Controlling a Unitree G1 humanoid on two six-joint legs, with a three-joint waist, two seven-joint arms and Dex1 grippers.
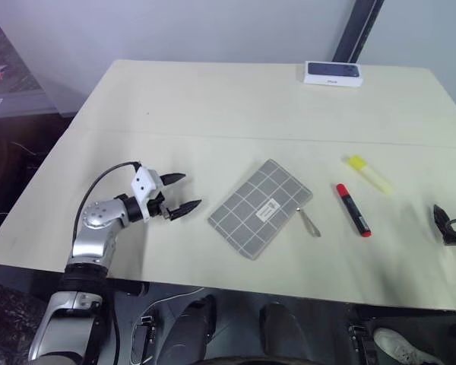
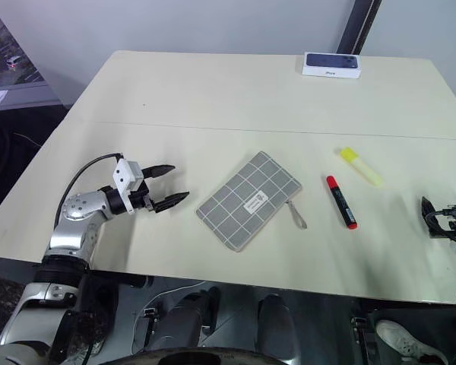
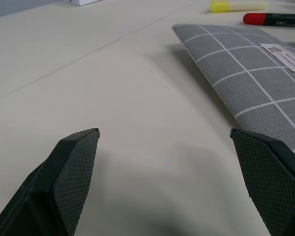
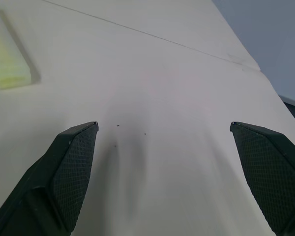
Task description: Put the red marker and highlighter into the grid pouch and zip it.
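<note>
Early stage of the task: nothing has yet been packed. The grid pouch [image 1: 261, 207] is laid flat at the table's [image 1: 213, 106] centre, its zip pull trailing toward 3 o'clock; whether the zip is open cannot be told, and nothing is seen inside. The red marker [image 1: 353, 209] is laid at 3 o'clock of the pouch, apart from it, and the highlighter [image 1: 368, 173] at roughly 2 o'clock, beyond the marker. Both pens remain to be inserted and the zip closed. The left gripper [image 1: 181, 192], at 9 o'clock of the pouch, is held with fingers spread and empty; the right gripper [image 4: 164, 162] is likewise spread wide, empty, at the table's right edge. A phone box [image 1: 333, 73] is seen at 1 o'clock.
</note>
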